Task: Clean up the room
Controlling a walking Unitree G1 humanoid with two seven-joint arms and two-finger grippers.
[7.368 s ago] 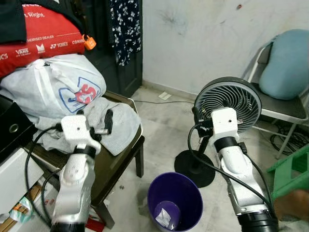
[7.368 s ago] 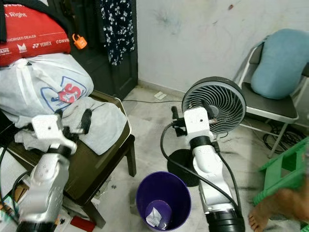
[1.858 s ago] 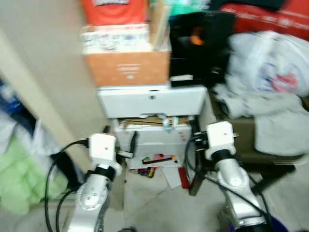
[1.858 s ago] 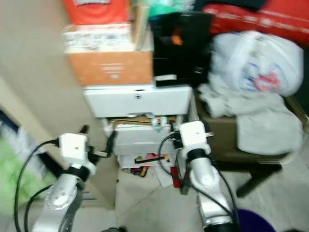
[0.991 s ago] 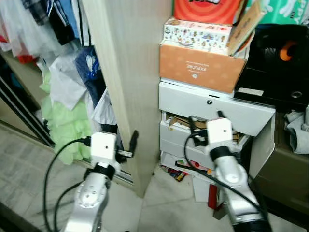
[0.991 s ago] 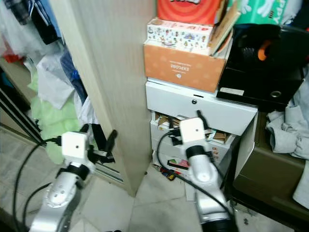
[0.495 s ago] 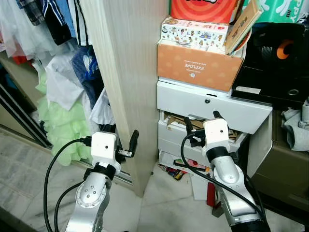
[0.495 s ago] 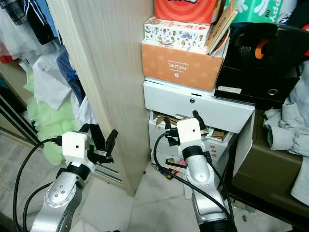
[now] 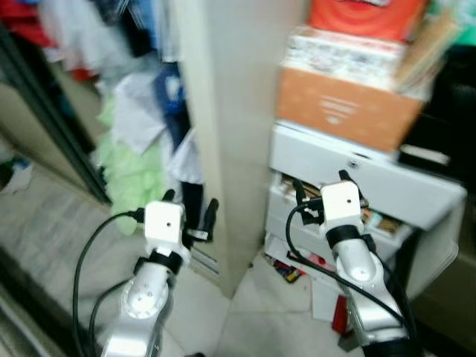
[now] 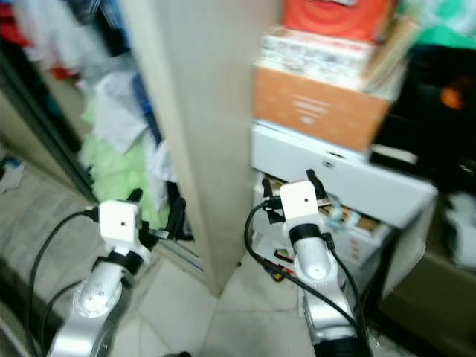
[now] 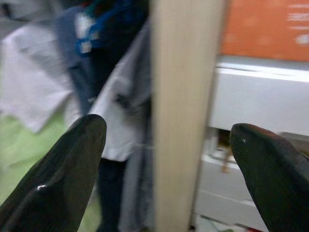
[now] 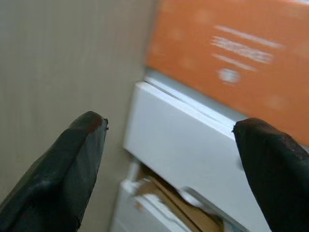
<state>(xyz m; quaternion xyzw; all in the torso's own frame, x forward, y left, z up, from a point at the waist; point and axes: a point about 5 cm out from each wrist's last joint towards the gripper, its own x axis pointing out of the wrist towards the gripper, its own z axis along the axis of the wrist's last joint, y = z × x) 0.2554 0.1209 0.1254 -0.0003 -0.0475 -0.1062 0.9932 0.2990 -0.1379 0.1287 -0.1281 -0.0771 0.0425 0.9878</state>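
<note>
The head views are blurred. Both arms are held up in front of me with nothing in them. My left gripper (image 9: 191,199) is open before the edge of a tall pale wooden panel (image 9: 230,111), and the left wrist view shows that panel (image 11: 186,106) between the open fingers (image 11: 72,169). My right gripper (image 9: 320,181) is open in front of a white drawer unit (image 9: 372,178) with an orange box (image 9: 349,104) on top. The right wrist view faces the white drawer front (image 12: 188,145) under the orange box (image 12: 231,53).
Left of the panel, clothes (image 9: 141,126) hang and pile up, white, blue and light green, beside a dark sliding-door frame (image 9: 52,126). Small coloured clutter (image 9: 294,271) lies on the pale floor under the drawers. A black case (image 10: 439,111) stands at far right.
The whole view has swung left and gone blurry, so the camera moved. More of the hanging clothes and door frame shows. Both arms have moved too, fingers still open.
</note>
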